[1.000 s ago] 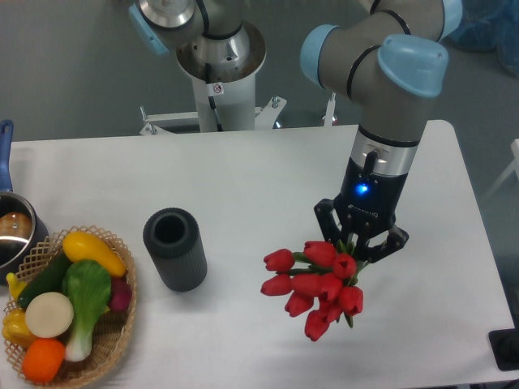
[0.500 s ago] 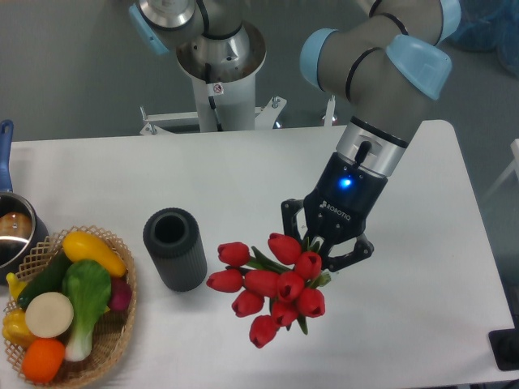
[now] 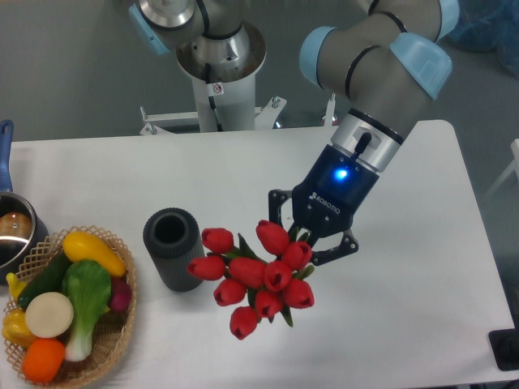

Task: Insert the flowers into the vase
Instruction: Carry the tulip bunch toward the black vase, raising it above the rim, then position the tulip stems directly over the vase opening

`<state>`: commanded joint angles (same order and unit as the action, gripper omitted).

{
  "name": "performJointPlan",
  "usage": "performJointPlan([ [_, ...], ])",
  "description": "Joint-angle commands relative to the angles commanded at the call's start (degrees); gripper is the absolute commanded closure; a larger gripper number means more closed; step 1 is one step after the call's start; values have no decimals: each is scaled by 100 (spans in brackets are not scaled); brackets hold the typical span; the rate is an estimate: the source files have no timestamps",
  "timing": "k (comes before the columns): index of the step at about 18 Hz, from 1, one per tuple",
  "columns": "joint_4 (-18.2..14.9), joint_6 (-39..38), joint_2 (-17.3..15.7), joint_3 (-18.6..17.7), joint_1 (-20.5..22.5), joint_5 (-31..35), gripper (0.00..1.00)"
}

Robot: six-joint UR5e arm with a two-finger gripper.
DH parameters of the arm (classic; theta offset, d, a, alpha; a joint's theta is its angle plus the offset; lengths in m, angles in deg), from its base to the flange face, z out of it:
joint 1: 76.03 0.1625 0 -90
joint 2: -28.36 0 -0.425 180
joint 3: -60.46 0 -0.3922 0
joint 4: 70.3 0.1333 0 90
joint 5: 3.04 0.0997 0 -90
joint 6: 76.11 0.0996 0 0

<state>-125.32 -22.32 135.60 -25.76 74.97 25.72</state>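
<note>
The black two-finger gripper [image 3: 306, 241] on the grey arm with pale blue joint caps is clamped on the green stems of the bunch of red closed tulip heads [image 3: 253, 274]. The arm leans down and to the left; a blue light glows on the wrist housing above the fingers. The bunch is held clear of the white table [image 3: 243, 174], heads pointing down and to the left, away from the fingers. The stems are mostly hidden between the jaws.

The dark grey ribbed cylindrical vase [image 3: 173, 248] stands upright on the table, left of the bunch. Its round mouth is open and faces up. The leftmost tulip heads are held higher up, overlapping the vase's right edge in view; whether they touch it cannot be told. No part of the bunch is over the mouth.

At the left edge, a woven wicker basket [image 3: 118, 326] holds assorted vegetables. Above it, partly cut off, stands a metal pot with a blue handle [image 3: 13, 228].
</note>
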Motion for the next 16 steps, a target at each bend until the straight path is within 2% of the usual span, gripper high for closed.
performJointPlan([
  [6, 36, 0, -325, -300, 202, -1047, 88],
  [11, 27, -9, -510, -422, 194, -1478, 88],
  [16, 27, -9, -826, -870, 167, -1760, 88],
])
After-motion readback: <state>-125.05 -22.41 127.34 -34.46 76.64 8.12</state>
